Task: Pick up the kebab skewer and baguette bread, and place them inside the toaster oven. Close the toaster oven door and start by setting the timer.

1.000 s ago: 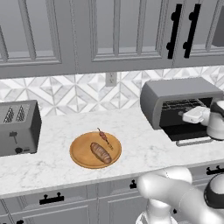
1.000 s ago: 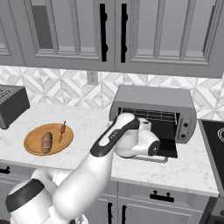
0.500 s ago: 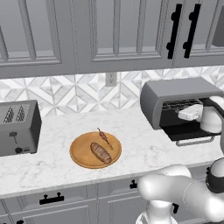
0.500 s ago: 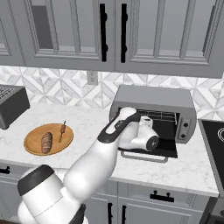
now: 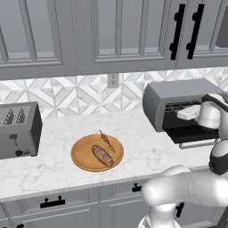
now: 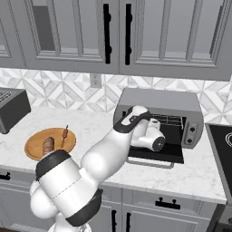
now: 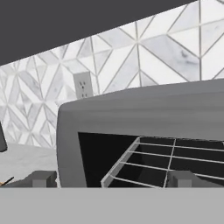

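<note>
Down at the bottom of the hand view, the gripper [image 7: 110,179] shows two stubby grey fingertips [image 7: 41,178] set wide apart — nothing between them, nothing touched. Just past them gapes the toaster oven [image 7: 144,127]: a rounded grey metal shell, black inside, with a thin wire rack [image 7: 153,164] slanting across the cavity.

In the right base view the white arm curls up from lower left and the hand hangs right at the oven mouth, over the toaster oven door [image 6: 156,155], which lies folded down flat, dark glass up, its silver bar handle at the front edge. The control strip sits on the oven's right end.

Over at centre-left of the left base view, well apart from the oven, a round wooden board [image 5: 84,159] carries both foods — the baguette bread [image 5: 103,155], short, golden-brown and slashed, and just beside it, toward the wall, the kebab skewer [image 5: 106,140], a thin stick with small dark-red chunks.

All of it rests on a white marbled counter [image 5: 53,171]. A grey slot toaster [image 5: 18,130] stands at far left. Behind: a geometric grey-and-white tile backsplash [image 5: 67,95] with a wall outlet [image 5: 112,80], and grey panelled cabinets above with black handles.
</note>
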Motion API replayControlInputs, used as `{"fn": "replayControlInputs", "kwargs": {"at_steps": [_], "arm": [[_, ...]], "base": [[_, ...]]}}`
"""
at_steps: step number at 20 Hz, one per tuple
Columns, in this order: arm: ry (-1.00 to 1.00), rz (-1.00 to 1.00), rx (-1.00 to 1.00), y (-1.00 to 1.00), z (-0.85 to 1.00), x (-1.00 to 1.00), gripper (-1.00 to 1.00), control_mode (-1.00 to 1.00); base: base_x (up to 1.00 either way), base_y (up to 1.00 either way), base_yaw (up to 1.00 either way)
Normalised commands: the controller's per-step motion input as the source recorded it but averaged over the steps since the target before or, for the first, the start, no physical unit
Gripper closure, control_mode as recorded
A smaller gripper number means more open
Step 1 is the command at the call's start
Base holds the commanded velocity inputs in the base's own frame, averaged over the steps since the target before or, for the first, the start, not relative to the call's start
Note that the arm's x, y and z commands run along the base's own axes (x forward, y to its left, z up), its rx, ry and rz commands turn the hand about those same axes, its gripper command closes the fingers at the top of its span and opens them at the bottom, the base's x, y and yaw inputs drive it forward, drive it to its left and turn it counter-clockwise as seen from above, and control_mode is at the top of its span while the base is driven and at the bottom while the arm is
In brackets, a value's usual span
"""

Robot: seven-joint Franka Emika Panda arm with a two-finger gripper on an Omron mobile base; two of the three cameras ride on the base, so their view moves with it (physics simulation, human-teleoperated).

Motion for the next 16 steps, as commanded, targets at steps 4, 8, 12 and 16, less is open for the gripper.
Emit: {"fn": "replayControlInputs", "kwargs": {"at_steps": [4, 8, 12, 16], "arm": [[0.00, 0.00, 0.00, -0.25, -0.32, 0.30, -1.00, -1.00], [0.00, 0.00, 0.00, -0.13, -0.29, 0.26, -1.00, -1.00], [-0.02, 0.00, 0.00, -0.06, -0.04, 0.26, -1.00, -1.00], [-0.08, 0.00, 0.00, -0.03, 0.07, 0.08, -1.00, -1.00]], "base": [[0.00, 0.00, 0.00], [0.00, 0.00, 0.00], [0.00, 0.00, 0.00], [0.00, 0.00, 0.00]]}}
